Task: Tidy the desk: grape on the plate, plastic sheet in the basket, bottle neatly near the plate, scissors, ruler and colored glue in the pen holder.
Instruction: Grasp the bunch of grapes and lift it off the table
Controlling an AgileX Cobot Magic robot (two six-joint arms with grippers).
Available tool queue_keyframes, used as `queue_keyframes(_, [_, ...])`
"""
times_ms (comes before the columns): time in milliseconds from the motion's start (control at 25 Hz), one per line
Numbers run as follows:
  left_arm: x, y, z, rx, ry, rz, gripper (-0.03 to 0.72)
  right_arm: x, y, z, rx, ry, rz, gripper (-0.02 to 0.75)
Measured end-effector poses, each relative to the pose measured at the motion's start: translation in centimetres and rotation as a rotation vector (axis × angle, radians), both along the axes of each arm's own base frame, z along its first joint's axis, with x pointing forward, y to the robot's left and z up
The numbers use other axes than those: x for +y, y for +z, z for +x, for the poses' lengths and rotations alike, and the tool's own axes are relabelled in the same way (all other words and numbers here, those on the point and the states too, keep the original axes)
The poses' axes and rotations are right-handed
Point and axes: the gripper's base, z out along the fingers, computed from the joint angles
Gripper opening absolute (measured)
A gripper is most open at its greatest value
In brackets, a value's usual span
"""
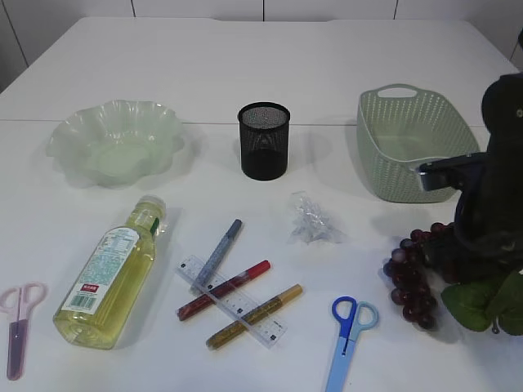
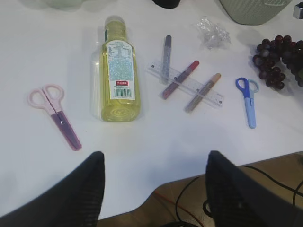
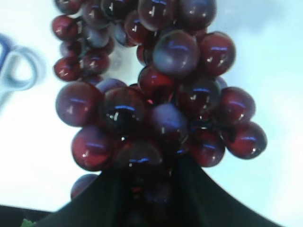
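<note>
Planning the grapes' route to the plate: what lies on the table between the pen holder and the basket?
Bare table between pen holder and basket in the exterior view; the crumpled plastic sheet lies nearer the camera.

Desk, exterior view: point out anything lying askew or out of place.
The bottle lies on its side instead of standing. Three glue pens lie crisscrossed over the clear ruler. The pink scissors and blue scissors lie loose at the front edge, and the crumpled plastic sheet sits outside the basket.

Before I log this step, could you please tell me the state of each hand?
Left hand: open, holding nothing, above the table edge.
Right hand: at the grape bunch; a firm grip cannot be told.
</note>
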Motion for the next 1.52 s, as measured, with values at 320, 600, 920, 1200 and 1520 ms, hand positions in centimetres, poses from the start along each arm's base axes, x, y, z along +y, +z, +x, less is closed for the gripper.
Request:
queue_keyframes(320, [0.0,0.2,0.2,-0.03,0.009,-0.009,0.489,0.4,4.7,-2.2,-0.037,-0.005,0.097,0.233])
queue_keyframes(600, [0.0,0.3,0.2,-0.038,0.009,-0.017,0.489,0.5,8.8,-4.4,-0.134,0.007,0.168,0.229])
queue_keyframes(920, [-0.1,0.6,0.3,-0.061,0.011,-0.039,0.489,0.6,11.8,-6.9,-0.183,0.015,0.242,0.227])
queue_keyframes(1200, [-0.3,0.7,0.3,-0.07,0.001,-0.058,0.489,0.9,14.6,-8.2,-0.252,0.03,0.314,0.22])
queue_keyframes(1520, [-0.4,0.7,0.3,-0.068,-0.005,-0.072,0.489,1.0,17.1,-8.3,-0.33,0.053,0.346,0.208])
